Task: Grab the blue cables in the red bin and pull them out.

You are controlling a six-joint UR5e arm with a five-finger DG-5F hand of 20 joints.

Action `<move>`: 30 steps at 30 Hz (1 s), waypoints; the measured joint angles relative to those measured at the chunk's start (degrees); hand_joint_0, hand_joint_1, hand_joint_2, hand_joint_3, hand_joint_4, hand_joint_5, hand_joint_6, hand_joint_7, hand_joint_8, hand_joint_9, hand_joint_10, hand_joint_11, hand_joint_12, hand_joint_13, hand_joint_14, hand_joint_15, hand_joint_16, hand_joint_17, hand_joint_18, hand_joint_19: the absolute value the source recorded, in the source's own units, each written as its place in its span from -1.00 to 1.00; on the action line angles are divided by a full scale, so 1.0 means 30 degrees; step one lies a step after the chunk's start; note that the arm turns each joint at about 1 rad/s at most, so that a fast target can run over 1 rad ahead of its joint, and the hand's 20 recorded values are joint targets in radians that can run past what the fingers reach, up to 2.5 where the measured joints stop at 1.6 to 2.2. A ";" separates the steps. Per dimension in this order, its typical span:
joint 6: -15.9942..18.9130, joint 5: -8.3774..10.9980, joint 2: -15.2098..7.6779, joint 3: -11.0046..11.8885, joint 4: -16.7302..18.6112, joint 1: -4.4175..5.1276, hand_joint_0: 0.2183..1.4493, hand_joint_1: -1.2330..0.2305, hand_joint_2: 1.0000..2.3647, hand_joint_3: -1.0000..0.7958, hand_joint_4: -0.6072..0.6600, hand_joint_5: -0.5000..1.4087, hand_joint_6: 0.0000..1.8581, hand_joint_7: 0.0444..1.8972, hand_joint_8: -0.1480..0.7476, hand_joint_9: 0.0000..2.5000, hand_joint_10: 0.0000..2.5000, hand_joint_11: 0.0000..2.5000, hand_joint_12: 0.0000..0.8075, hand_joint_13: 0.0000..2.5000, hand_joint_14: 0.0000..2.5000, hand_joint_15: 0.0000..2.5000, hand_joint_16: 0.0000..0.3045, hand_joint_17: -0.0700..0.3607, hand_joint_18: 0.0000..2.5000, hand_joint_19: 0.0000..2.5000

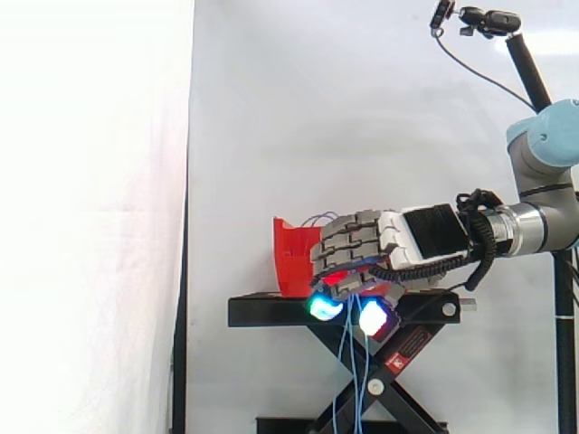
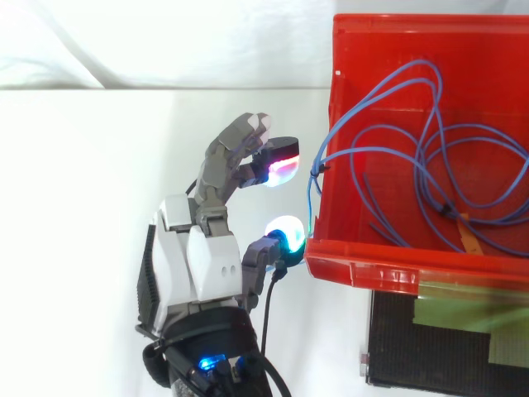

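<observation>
**Pull-out: cables not gripped, loops in bin**

Side view: hand open, pads curled under. The cables drop from between the pads and hang in front of the stand; the bin sits on the stand behind the hand. Judged: the hand does not yet grasp the cables; once it does, draw steadily away from the bin with a tight grip, so strands do not slip through the pads. Any contact of pads on strands is hidden by the fingers; the cable ends are cut off at the lower edge.

Top view: hand just beside the bin's left wall; cables loop inside the bin, one strand crossing that wall toward the pads. Judged: loops may snag on the rim; lift above the wall while pulling. The strand below the rim is hard to follow; the bin's right side is cut off.
</observation>
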 measured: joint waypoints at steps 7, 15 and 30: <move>-0.0036 -0.0147 0.0000 0.0001 -0.0039 -0.0026 -0.01 -0.54 -1.00 -1.00 0.35 0.28 -0.99 -0.46 -0.05 -0.49 -0.99 -0.61 -0.12 -0.53 -0.99 -0.65 -0.70 -0.20 -0.65 -0.54; -0.0581 -0.0940 0.0000 -0.0004 -0.0167 -0.0290 -0.01 -0.54 -1.00 -1.00 0.35 0.27 -0.99 -0.47 -0.04 -0.50 -0.99 -0.62 -0.12 -0.53 -0.99 -0.65 -0.70 -0.20 -0.65 -0.54; -0.0957 -0.1681 0.0000 -0.0012 0.0046 -0.0487 -0.01 -0.54 -1.00 -1.00 0.36 0.27 -0.99 -0.48 -0.04 -0.49 -0.99 -0.62 -0.12 -0.53 -0.99 -0.65 -0.70 -0.19 -0.64 -0.54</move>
